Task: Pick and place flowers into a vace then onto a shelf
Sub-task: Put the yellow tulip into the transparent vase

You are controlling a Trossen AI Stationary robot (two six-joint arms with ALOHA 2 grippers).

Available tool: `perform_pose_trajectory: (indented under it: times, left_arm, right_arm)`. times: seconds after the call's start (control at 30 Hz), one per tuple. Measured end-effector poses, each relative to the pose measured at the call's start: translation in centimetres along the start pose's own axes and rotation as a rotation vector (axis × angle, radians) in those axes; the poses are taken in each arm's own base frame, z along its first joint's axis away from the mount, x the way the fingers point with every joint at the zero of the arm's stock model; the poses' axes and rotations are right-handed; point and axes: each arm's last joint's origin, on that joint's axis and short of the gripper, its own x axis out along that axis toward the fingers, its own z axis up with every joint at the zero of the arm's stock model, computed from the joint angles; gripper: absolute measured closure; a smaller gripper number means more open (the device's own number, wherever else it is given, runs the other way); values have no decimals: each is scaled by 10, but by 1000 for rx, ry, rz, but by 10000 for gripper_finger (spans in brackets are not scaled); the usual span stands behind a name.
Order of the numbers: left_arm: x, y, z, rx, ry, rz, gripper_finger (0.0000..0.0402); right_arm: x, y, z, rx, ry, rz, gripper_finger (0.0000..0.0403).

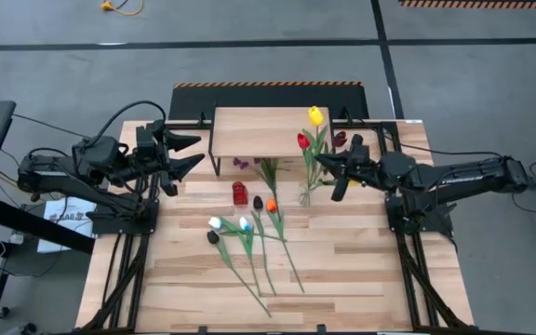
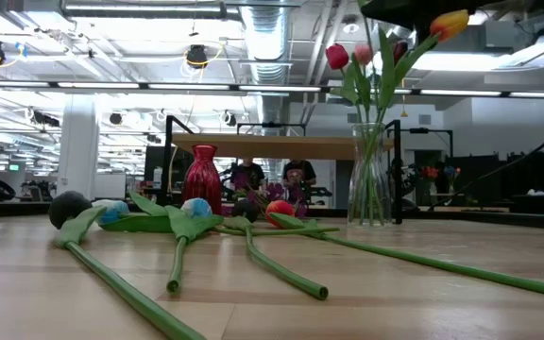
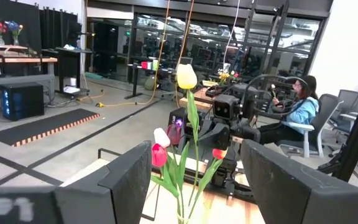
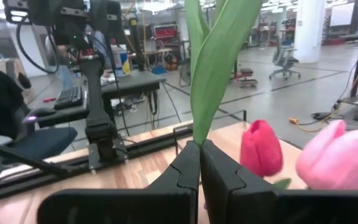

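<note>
Your right gripper (image 4: 199,163) pinches the yellow tulip (image 1: 315,116) upright, head up, above the glass vase (image 2: 370,177). Left gripper (image 1: 186,154) hangs wide.

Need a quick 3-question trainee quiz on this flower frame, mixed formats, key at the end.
1. True or false: the right gripper is shut on a green tulip stem.
2. Where does the clear glass vase stand? A) on the shelf B) on the tabletop, beside the shelf C) on the floor
3. Fill in: the left gripper is ____ and holds nothing.

Key
1. True; its fingers pinch the stem in the right wrist view.
2. B; tulips still lie loose on the tabletop near the small red vase.
3. open
</note>
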Motion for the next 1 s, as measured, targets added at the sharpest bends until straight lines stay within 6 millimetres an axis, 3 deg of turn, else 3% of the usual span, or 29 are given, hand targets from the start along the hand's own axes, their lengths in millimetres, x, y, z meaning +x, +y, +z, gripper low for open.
perform_pose_trajectory:
  times: [0.23,0.67,0.8,1.0]
  left_arm:
    - [0,0,0,-4,0,0,166]
    - [0,0,0,-2,2,1,166]
    - [7,-3,-3,46,10,2,166]
    - [36,-14,-18,115,43,4,166]
  right_arm:
    - [-5,-8,3,21,14,40,403]
    - [6,-5,-2,24,11,35,403]
    - [7,-5,-1,27,0,35,403]
    - [7,-5,-1,22,-5,35,403]
